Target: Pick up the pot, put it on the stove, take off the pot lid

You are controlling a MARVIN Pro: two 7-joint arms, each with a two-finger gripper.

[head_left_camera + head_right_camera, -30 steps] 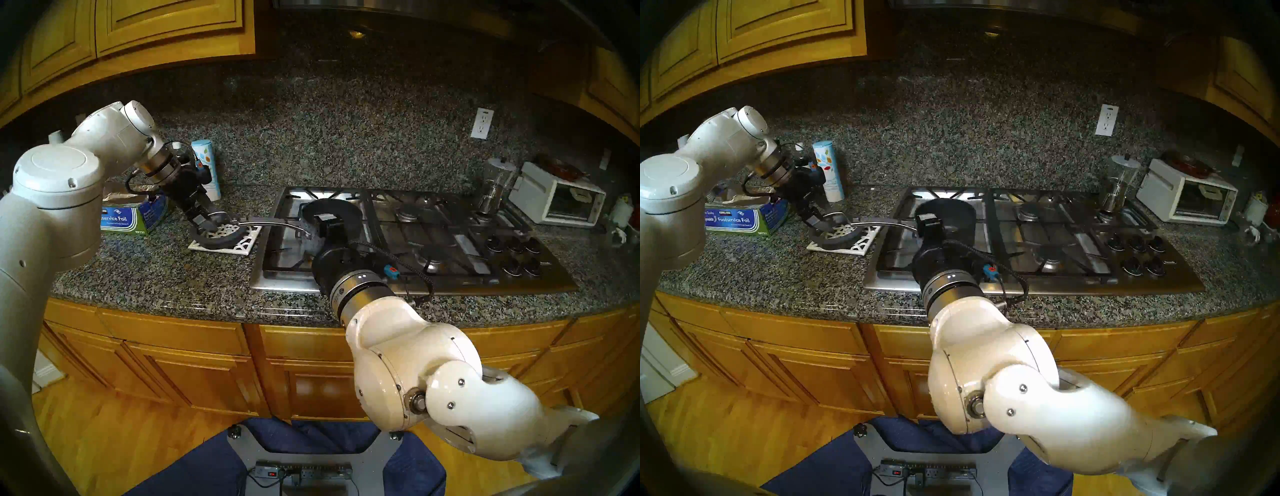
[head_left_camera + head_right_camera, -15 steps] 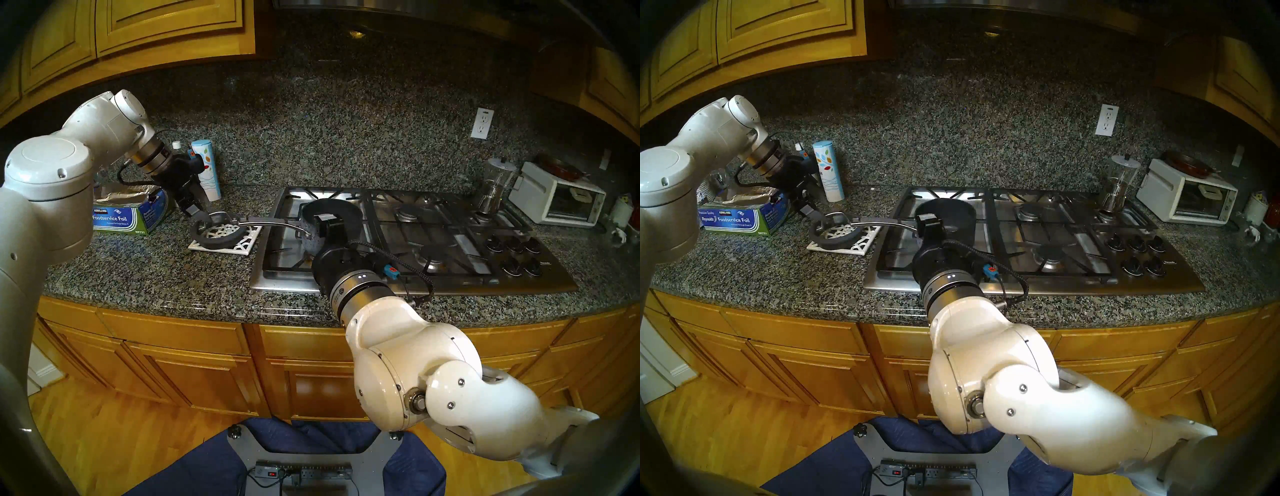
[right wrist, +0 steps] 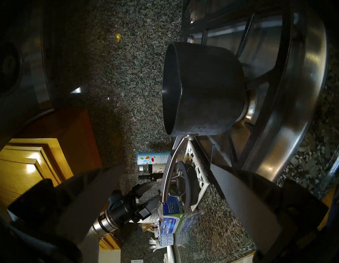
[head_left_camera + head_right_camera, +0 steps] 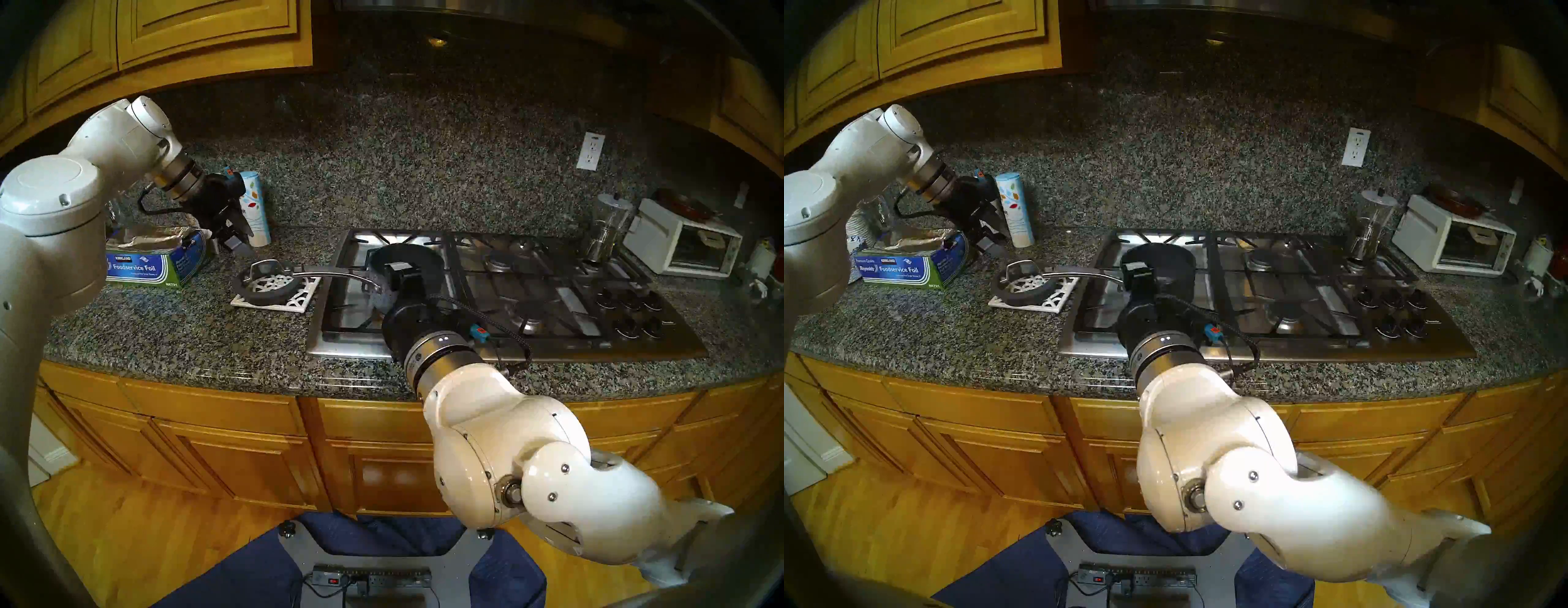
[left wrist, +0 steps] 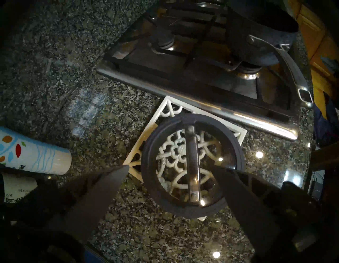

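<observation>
The dark speckled pot (image 4: 379,297) (image 3: 207,91) stands without a lid on the front left burner of the steel stove (image 4: 551,293) (image 3: 302,73). Its long steel handle (image 4: 335,274) reaches left over the counter. The glass pot lid (image 4: 265,292) (image 5: 236,145) lies on a white lattice trivet (image 4: 295,303), loop handle up. My left gripper (image 4: 229,245) (image 5: 169,167) hangs open and empty above and behind the lid, clear of it. My right gripper (image 3: 167,164) stands open just in front of the pot, holding nothing.
A blue foil box (image 4: 148,267) and a tall patterned canister (image 4: 256,208) sit close behind my left gripper. A glass coffee maker (image 4: 606,229) stands at the stove's back right, a white toaster oven (image 4: 683,246) beyond it. Black knobs (image 4: 632,314) sit front right.
My left gripper has drawn almost straight up, away from the lid's handle. The lid stays on the trivet. The right arm and pot have not moved.
</observation>
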